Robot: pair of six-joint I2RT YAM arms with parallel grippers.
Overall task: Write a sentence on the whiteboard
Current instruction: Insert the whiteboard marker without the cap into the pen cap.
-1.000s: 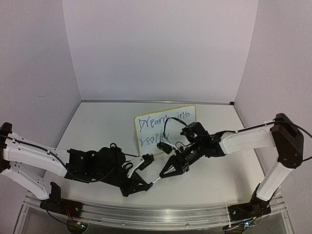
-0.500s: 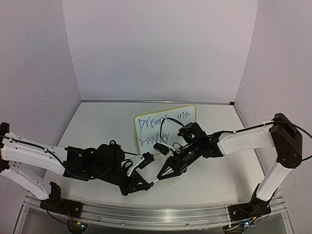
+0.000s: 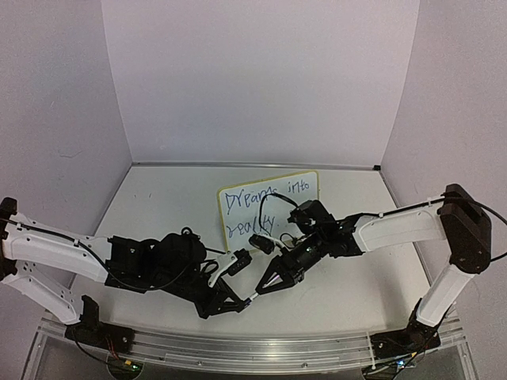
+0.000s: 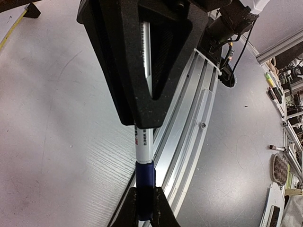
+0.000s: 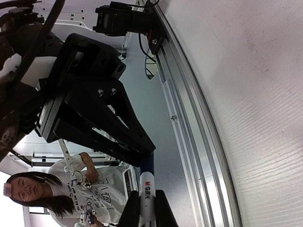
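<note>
Seating the cap looks to me like the step in hand: my left gripper is clamped on the blue cap of the marker, and my right gripper pinches its white barrel, tips facing. I'd keep both wrists in line and press straight, no twisting. The whiteboard, its sentence complete, lies back past the right gripper's wrist.

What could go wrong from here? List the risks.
1. The left gripper clamps the white marker's blue end and the right gripper clamps its barrel; a skewed push could pop it free.
2. The right arm's wrist sits by the small yellow-framed whiteboard; swinging could smear its blue handwritten sentence.
</note>
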